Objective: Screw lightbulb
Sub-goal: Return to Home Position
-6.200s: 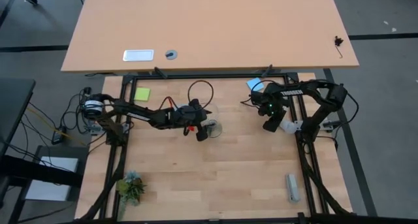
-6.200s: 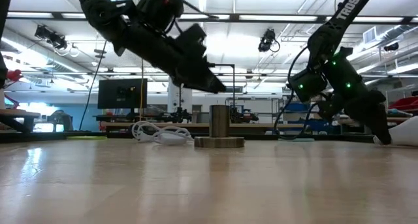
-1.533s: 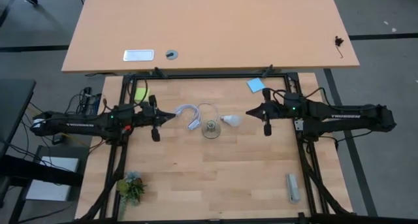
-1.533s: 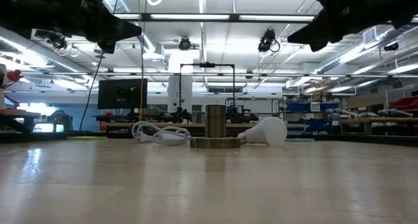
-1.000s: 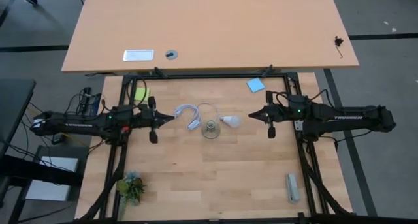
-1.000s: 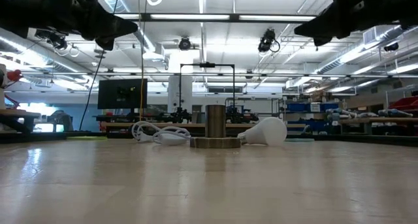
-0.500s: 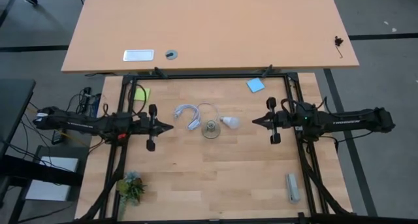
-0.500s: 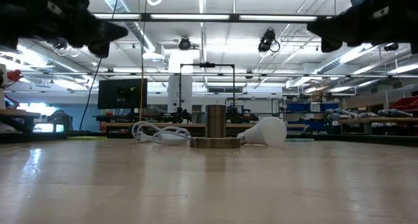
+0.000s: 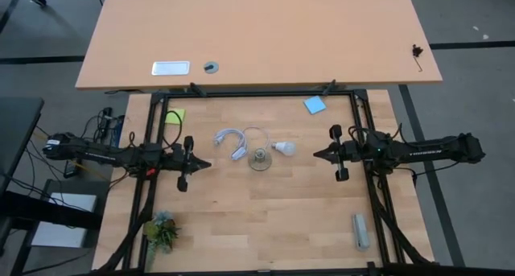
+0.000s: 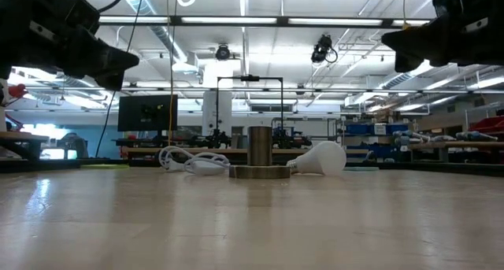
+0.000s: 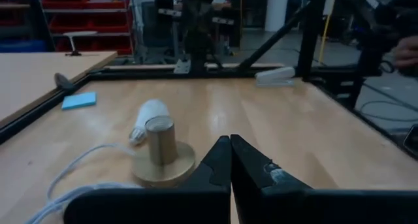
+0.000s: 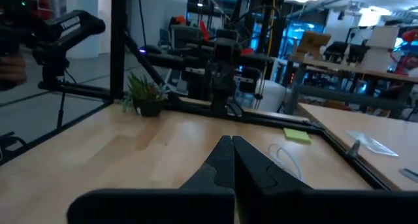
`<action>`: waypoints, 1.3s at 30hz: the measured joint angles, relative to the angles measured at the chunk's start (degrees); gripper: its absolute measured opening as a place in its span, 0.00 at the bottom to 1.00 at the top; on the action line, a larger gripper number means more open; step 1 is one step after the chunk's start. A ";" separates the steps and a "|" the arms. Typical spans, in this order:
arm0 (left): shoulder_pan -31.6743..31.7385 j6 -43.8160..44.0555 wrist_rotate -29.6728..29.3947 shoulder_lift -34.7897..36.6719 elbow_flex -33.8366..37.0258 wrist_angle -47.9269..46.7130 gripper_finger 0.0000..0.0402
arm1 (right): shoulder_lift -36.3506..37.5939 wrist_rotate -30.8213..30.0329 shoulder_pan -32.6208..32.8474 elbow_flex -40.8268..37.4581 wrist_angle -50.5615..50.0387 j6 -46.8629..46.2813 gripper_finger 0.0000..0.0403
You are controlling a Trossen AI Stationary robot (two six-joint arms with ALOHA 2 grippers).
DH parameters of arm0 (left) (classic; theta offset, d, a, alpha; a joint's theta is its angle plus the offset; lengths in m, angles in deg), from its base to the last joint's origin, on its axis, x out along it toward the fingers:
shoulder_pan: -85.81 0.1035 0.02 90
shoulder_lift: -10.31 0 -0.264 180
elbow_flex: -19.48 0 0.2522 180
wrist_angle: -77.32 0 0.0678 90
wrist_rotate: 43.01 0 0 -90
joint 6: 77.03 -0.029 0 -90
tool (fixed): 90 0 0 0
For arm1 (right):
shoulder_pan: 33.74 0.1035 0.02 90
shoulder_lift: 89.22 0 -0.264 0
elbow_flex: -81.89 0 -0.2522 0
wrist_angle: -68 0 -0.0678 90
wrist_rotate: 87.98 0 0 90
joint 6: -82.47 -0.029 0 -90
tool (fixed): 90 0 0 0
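Note:
The white lightbulb (image 9: pixel 283 148) lies on its side on the table, its narrow neck pointing at the socket base (image 9: pixel 259 158) just to its left. The base stands upright as a short cylinder on a round foot (image 10: pixel 260 156), the bulb (image 10: pixel 319 158) beside it. A looped white cable (image 9: pixel 229 139) lies left of the base. My left gripper (image 9: pixel 211 164) is shut and hangs above the table, left of the base. My right gripper (image 9: pixel 314 154) is shut and hangs right of the bulb. Neither touches anything. In the left wrist view the base (image 11: pixel 162 152) and bulb (image 11: pixel 149 116) lie ahead of the shut fingers (image 11: pixel 230 145).
A blue note (image 9: pixel 315 105) lies at the far right and a green note (image 9: pixel 175 115) at the far left. A small plant (image 9: pixel 160 230) stands near left, and a grey oblong object (image 9: pixel 360 230) lies near right. Black frame rails (image 9: pixel 257 92) border the table.
My left arm has drawn back from the middle. My left gripper has gone toward the table's left edge and a little toward the near edge. My right gripper has gone up and slightly toward the middle. Both are now shut. The bulb now lies beside the base, which has kept still.

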 joint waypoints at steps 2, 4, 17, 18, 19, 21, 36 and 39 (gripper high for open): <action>0.02 -0.52 -0.61 1.18 0.00 -2.32 0.01 | 1.85 0.35 0.00 -0.85 -0.36 -0.21 0.01; 0.02 -0.63 -1.97 2.44 0.41 -3.22 0.01 | 3.76 1.29 0.00 -1.62 -0.47 -0.68 0.01; 0.22 0.05 -2.61 13.08 1.73 -11.06 0.01 | 17.10 1.42 0.00 -2.70 -11.79 -0.90 0.01; 0.20 0.08 -2.99 14.27 1.73 -12.53 0.01 | 18.30 1.42 0.00 -2.70 -12.71 -0.90 0.01; 0.22 0.11 -3.50 15.63 1.73 -13.96 0.01 | 19.53 1.42 0.00 -2.70 -13.55 -0.89 0.01; 0.22 0.15 -4.87 18.55 1.73 -16.82 0.01 | 21.95 1.40 -0.09 -2.70 -16.13 -0.81 0.01; 0.22 -1.48 -6.87 26.23 1.73 -19.30 0.01 | 26.75 0.16 -0.17 -2.66 -23.04 -1.98 0.01; 0.22 -1.32 -7.07 26.26 1.73 -19.34 0.01 | 26.75 0.20 -0.17 -2.66 -23.47 -1.73 0.01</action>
